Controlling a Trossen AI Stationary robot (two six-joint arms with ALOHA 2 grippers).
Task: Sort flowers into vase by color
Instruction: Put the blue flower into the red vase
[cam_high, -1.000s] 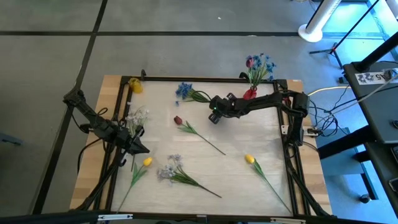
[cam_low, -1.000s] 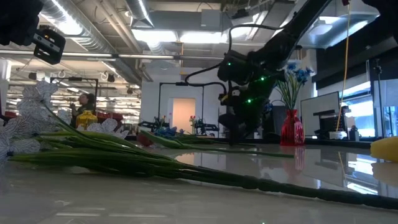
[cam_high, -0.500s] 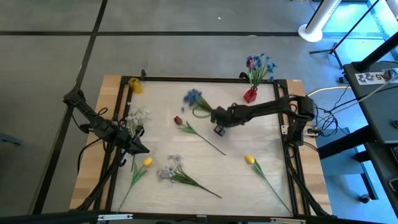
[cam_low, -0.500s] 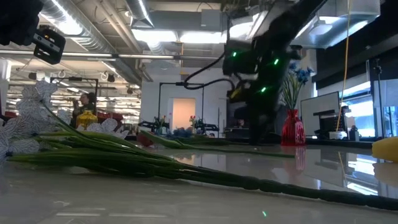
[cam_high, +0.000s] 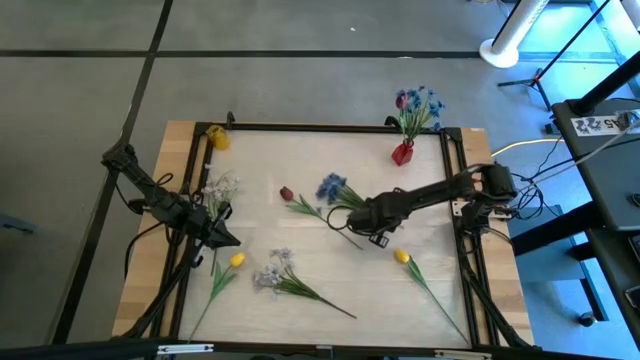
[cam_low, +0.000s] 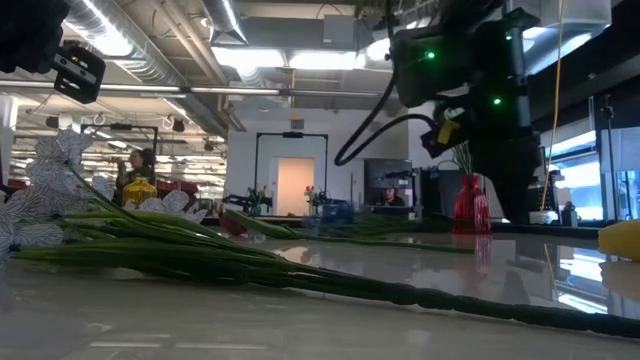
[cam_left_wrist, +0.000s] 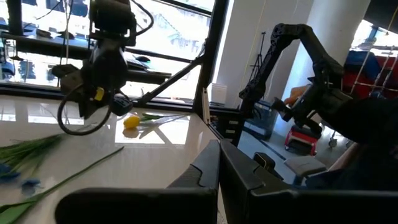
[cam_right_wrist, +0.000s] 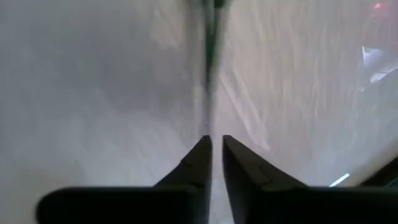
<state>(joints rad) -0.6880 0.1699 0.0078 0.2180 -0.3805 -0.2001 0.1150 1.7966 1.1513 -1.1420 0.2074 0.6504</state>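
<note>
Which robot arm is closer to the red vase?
The right. Its gripper hangs mid-table, below the red vase; the left gripper waits far across, near the table's left edge.

Right wrist view: motion-blurred; a green stem (cam_right_wrist: 210, 37) runs off the frame edge, its bloom unseen.

Low view: a yellow tulip (cam_low: 622, 241) is cut by the right edge.

High view: the right gripper (cam_high: 372, 222) covers part of the blue flower (cam_high: 331, 188) stem; contact indeterminate.

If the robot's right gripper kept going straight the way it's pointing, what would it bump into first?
Probably the white tabletop. The right gripper has its jaws nearly shut on the green stem of the blue flower, and its wrist view shows table straight ahead. How far off is unclear.
</note>
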